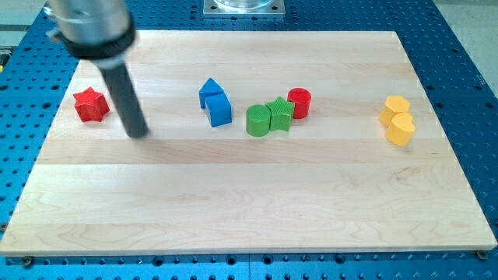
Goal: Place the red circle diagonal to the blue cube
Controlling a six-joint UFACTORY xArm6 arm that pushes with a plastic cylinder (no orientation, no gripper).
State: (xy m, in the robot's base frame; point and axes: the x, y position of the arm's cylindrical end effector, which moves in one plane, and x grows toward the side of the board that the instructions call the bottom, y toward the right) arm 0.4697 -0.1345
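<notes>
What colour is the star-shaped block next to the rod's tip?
Red: the star block sits just to the view's left of my tip, seen in the camera view.

Green star (280, 113) against red circle (299, 103)

a single camera looks down at a slant from the near edge of the wooden counter (249, 202), facing its far edge, far enough back to take in the whole board and the blue perforated base (467, 47) around it.
</notes>
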